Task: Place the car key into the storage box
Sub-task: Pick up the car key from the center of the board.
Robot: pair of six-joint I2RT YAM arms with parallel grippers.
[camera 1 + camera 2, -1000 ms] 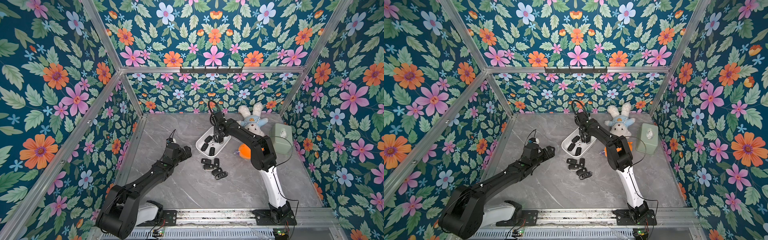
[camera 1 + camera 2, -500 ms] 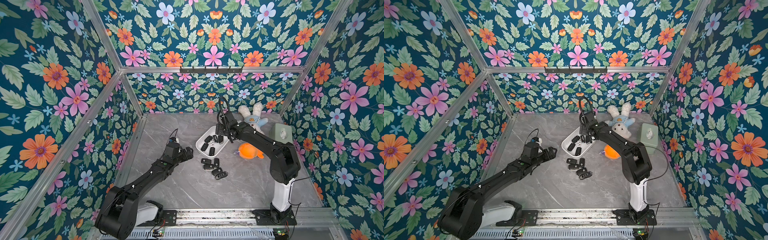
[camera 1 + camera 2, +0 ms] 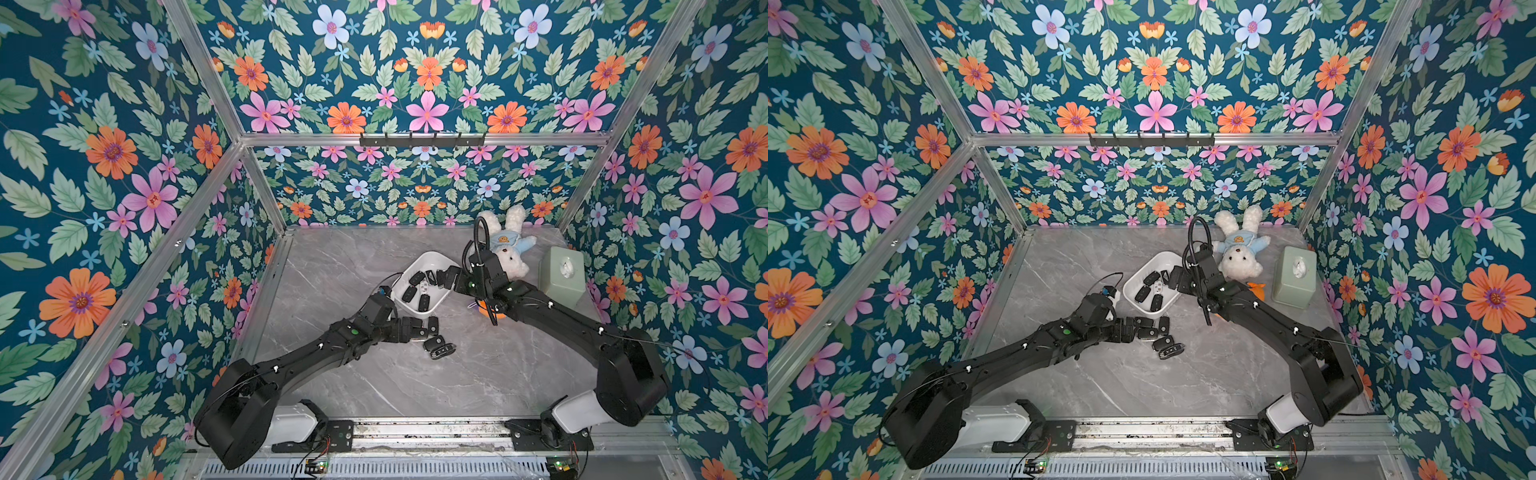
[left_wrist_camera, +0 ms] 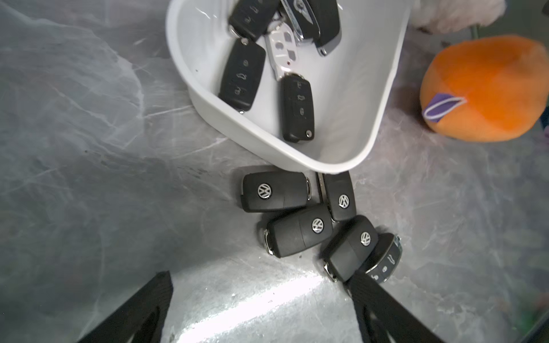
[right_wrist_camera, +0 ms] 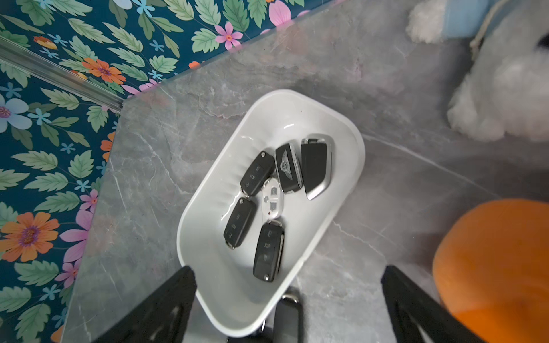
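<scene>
Since a second earlier, our right gripper [image 5: 288,277] had opened wide, empty, over the storage box [image 5: 358,154] at frame centre, where we counted six car keys [image 5: 269,252]. Our left gripper [image 4: 260,277], jaws spread, had neared five loose keys [image 4: 274,191], four badged VW.

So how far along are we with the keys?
Done: six keys lie in the storage box. In hand: nothing; the right gripper hangs open over the box, and the left gripper is open and empty. Left: five keys on the table beside the box, just ahead of the left gripper.
</scene>
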